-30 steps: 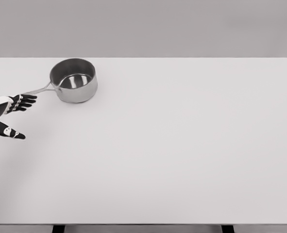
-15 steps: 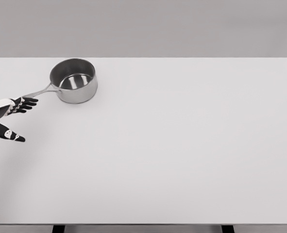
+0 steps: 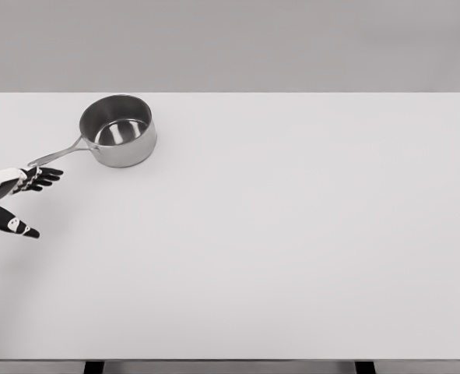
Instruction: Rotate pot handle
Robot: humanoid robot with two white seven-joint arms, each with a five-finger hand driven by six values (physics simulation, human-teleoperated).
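A shiny steel pot stands upright on the white table at the back left. Its thin handle points to the lower left, ending near the picture's left edge. My left hand reaches in from the left edge, just below the handle's tip. Its black fingers are spread, the thumb held apart lower down, and it holds nothing. The fingertips sit close under the handle's end; I cannot tell whether they touch it. My right hand is out of view.
The picture's left edge runs right by the hand and the handle's tip. Beyond the table's far edge is a plain grey wall.
The left hand has drifted down and slightly left. The pot's handle has swung with it, from pointing left toward lower left, while the pot's body stayed in place.
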